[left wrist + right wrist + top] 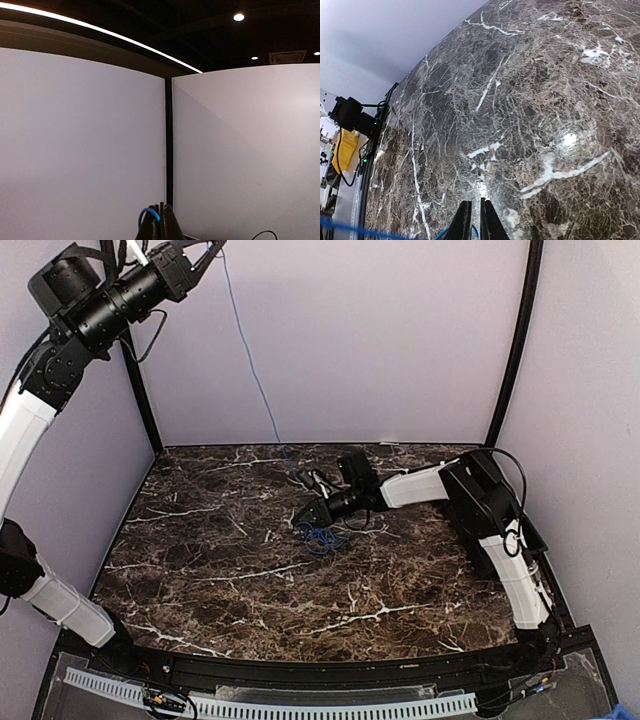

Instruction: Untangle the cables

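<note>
Blue cable [250, 360] is running taut in a long slant from the upper left of the overhead frame down to the middle of the marble table [200, 570], where it is ending in a loose coil [320, 538]. Left gripper [214, 249] is hanging high above the table at the top left, beside the lavender wall [380, 340]. In the left wrist view its fingers [171, 226] are pressing together at the bottom centre and pinching the cable, with a small blue loop arching out just left of them in front of a black post [169, 140]. Right gripper [303, 518] is sitting low over the middle of the table, its tip at the coil's upper left edge; the overhead view is not showing whether the two are touching. In the right wrist view its fingers [462, 221] are standing slightly apart at the bottom centre, with a sliver of blue showing between them, while another stretch of the cable is crossing the lower left corner.
</note>
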You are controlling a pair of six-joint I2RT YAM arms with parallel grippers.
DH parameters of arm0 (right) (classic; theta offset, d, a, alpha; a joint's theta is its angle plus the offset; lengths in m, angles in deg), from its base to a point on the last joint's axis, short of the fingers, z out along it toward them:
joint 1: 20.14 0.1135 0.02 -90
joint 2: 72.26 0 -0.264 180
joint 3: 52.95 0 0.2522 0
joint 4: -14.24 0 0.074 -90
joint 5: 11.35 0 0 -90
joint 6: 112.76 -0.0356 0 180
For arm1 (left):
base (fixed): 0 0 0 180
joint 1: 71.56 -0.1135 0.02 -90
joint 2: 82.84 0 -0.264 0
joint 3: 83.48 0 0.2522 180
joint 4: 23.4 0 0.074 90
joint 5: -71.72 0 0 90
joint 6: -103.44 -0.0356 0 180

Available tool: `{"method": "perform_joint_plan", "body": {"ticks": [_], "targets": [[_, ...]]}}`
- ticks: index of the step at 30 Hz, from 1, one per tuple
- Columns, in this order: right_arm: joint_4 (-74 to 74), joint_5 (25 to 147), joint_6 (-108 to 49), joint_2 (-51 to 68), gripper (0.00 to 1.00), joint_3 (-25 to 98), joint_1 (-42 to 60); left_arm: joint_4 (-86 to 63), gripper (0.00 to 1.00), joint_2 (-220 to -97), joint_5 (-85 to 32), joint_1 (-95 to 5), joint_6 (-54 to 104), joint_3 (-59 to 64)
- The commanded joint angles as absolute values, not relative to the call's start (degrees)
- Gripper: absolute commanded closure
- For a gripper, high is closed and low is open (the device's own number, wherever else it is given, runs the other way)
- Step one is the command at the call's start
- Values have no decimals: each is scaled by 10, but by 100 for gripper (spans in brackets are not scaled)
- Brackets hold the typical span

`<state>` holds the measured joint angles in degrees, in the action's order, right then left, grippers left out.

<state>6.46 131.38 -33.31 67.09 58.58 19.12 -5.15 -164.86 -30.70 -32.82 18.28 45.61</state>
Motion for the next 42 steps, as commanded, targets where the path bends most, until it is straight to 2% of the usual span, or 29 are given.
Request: {"method": "perform_joint_plan", "body": {"ticks": [1,9,15,19,23,28,33,35,37,42], "targets": [[48,1260,-335,681,90,593,184,-112,100,-1616,-262,-329,148,484],[-8,1162,-312,654,92,574,162,-114,100,-1601,-217,-329,120,466],[-37,1109,-307,652,89,563,122,-124,100,-1583,-174,-329,84,476],[-20,1125,-311,635,84,541,103,-129,100,-1575,-150,-330,65,486],[-45,1193,-268,596,75,541,98,-133,100,-1553,-144,-330,73,429],[-80,1272,-231,510,60,534,77,-175,100,-1502,-142,-330,115,271],[-257,1343,-104,463,45,626,71,-229,100,-1450,-147,-330,180,144],[-280,1360,-93,442,40,639,73,-252,100,-1433,-153,-331,206,93],[-273,1363,-91,416,36,640,78,-271,100,-1423,-156,-330,228,33],[-253,1291,-78,394,32,646,112,-305,100,-1419,-146,-330,265,-29]]}}
